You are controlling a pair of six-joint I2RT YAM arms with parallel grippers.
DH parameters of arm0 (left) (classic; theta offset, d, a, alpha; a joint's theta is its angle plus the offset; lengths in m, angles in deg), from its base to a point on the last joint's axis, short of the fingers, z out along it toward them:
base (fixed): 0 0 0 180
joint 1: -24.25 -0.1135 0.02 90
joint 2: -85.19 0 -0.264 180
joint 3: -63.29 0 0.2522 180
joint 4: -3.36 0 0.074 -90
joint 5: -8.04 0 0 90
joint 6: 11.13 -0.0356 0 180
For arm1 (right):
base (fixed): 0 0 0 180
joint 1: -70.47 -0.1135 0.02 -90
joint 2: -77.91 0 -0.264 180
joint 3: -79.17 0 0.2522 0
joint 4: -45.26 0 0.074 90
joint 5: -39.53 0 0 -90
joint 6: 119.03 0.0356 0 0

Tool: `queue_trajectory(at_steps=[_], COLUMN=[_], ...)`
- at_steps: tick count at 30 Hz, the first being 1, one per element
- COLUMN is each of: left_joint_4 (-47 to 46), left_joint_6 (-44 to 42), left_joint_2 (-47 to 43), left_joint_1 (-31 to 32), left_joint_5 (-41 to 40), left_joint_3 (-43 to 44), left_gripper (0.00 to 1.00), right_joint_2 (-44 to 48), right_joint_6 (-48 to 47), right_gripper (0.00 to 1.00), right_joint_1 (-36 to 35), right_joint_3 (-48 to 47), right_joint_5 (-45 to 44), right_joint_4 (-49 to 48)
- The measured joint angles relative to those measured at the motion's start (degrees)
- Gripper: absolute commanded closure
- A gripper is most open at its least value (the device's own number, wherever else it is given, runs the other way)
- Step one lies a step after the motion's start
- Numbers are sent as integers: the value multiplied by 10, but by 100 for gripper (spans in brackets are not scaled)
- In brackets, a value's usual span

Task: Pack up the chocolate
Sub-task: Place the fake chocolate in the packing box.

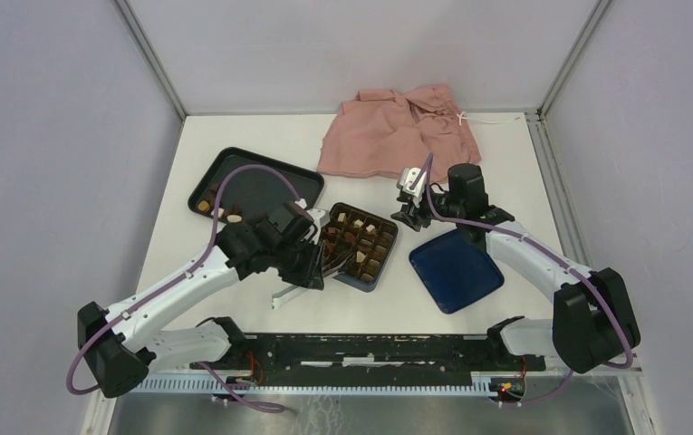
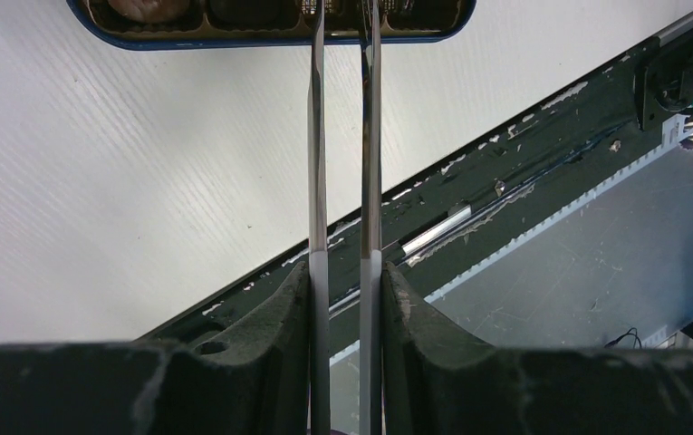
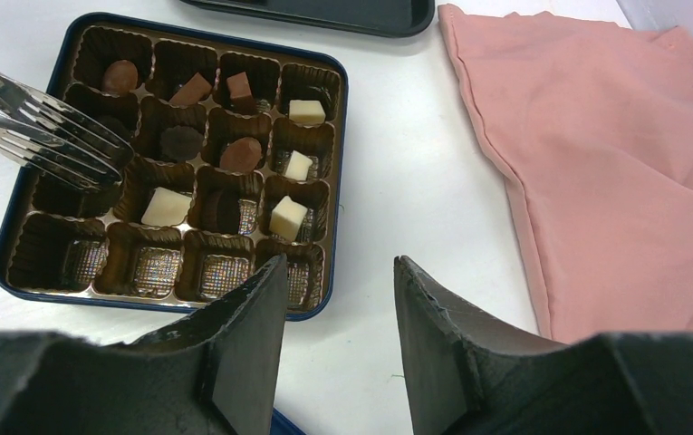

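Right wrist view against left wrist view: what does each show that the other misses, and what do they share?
Right wrist only: the chocolates cell by cell, the pink cloth, the tray edge, and the open, empty right gripper.
Left wrist only: the left gripper clamped on the tongs, and the black rail at the table edge.
Both: the box, the tongs and the white table; the left wrist catches just the box's near rim, with perhaps one brown piece.

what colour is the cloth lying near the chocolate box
Dusty pink cloth, plain with no pattern; the right wrist view shows it best.
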Motion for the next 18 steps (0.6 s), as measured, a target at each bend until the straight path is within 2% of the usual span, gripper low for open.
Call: queue_trajectory(at_steps=[6, 18], left_joint_4=[0, 1], left_joint_6=[0, 0], left_joint_2=[4, 4], left_joint_1=[6, 7], left_joint_5=[-2, -14], left_joint_3=[2, 15], left_gripper=[63, 60], right_joint_2=[0, 0], right_joint_6=[0, 0], right_gripper=[48, 48], right_joint_1=[3, 3], right_joint_3=[-1, -2], right_joint_5=[2, 10], right_joint_4=[0, 1])
